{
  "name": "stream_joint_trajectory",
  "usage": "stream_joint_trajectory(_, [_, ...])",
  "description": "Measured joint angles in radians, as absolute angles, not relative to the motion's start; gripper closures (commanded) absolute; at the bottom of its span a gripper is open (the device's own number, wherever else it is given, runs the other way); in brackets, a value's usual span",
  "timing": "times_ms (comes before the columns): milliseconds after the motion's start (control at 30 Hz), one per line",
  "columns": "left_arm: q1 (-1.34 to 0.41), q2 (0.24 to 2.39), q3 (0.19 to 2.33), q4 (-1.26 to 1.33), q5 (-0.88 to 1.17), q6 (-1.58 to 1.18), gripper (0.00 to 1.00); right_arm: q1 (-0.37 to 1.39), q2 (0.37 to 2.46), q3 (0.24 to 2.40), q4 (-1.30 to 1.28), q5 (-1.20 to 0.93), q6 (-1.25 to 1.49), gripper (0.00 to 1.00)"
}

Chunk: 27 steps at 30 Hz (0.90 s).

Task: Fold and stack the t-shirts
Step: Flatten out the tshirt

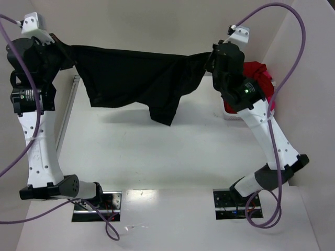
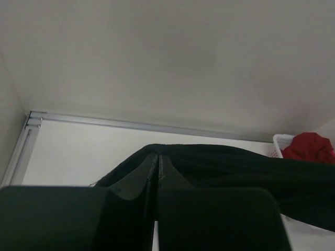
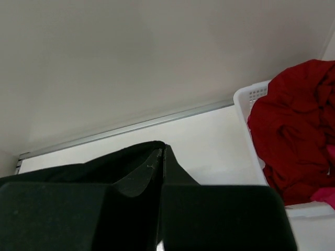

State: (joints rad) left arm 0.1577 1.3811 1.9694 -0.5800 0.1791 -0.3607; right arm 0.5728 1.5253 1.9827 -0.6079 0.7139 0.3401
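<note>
A black t-shirt (image 1: 136, 78) hangs stretched in the air between both grippers, above the far part of the table, its lower edge and a sleeve drooping at the middle. My left gripper (image 1: 62, 49) is shut on its left end; the left wrist view shows the pinched cloth (image 2: 230, 167). My right gripper (image 1: 209, 57) is shut on its right end; the cloth (image 3: 104, 164) trails left in the right wrist view. A dark red t-shirt (image 3: 293, 130) and a bit of a pink one (image 3: 325, 196) lie crumpled in the basket.
A white plastic basket (image 3: 250, 97) stands at the far right of the table, behind my right arm (image 1: 256, 115). A metal rail (image 2: 131, 125) runs along the table's far edge and left side. White walls enclose the table.
</note>
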Motion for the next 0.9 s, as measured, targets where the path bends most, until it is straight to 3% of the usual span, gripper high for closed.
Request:
stream_joint_trajectory(233, [0.158,1.345,1.994,-0.600,0.181,-0.377,1.00,0.570,1.311,1.784,-0.436,0.645,0.267,1.00])
stream_joint_trajectory(433, [0.158,1.353,1.975,-0.628,0.210,-0.400,1.00,0.570,1.264,1.761,-0.371,0.604,0.253,1.00])
stream_joint_trajectory(900, [0.160,1.315,1.963,-0.724,0.240,-0.393,1.00,0.567,1.283,1.833,-0.580,0.428,0.316,1.00])
